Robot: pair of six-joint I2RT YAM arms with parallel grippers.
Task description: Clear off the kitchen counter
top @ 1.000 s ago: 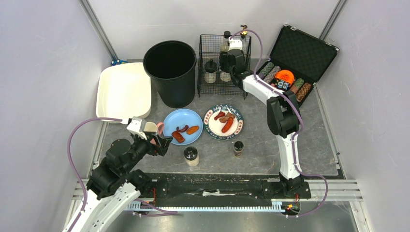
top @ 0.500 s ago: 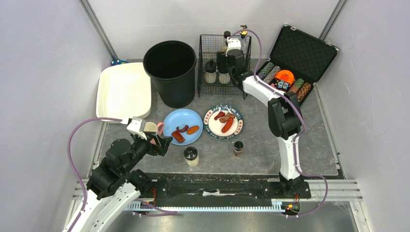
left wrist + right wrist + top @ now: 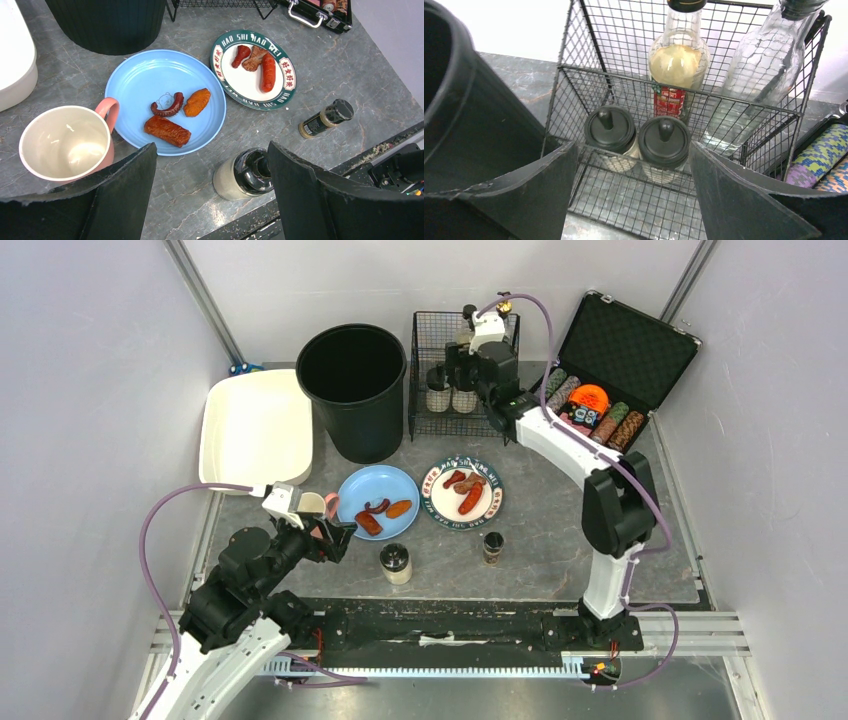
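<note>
Black pincers, both spread wide, nothing gripped.
Right gripper is hung open over the wire basket, with two black-lidded jars seen just below its jaws. Left gripper is held open and empty above the grey kitchen counter, which is spread under everything. A pink mug is by one finger, a shaker jar by the other, and a blue plate sits beyond.

Blue plate, pink mug, black bucket, dark grey mottled kitchen counter, white tray
</note>
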